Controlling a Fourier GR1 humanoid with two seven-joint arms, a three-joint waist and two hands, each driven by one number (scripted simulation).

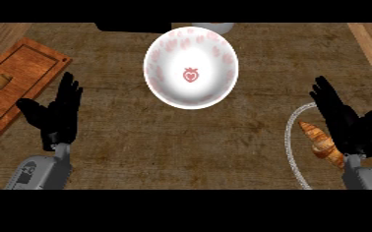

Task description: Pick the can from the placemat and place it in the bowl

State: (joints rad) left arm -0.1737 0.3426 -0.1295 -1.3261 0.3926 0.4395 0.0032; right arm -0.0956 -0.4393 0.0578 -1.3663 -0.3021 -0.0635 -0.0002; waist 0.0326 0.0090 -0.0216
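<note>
Bowl (191, 68) sits between and beyond both hands, untouched.
White, red strawberry print; left hand (56, 115) and right hand (340, 118) fingers straight, holding nothing.

A brown, wood-grained counter (218, 147) is carrying everything here. A white bowl (190, 68) with pink strawberry marks is sitting near the middle toward the far edge, and a reddish wooden board (25, 73) is lying at the left. At the right, a pale-rimmed placemat (294, 142) is resting partly out of view, holding a croissant (322, 142).
</note>
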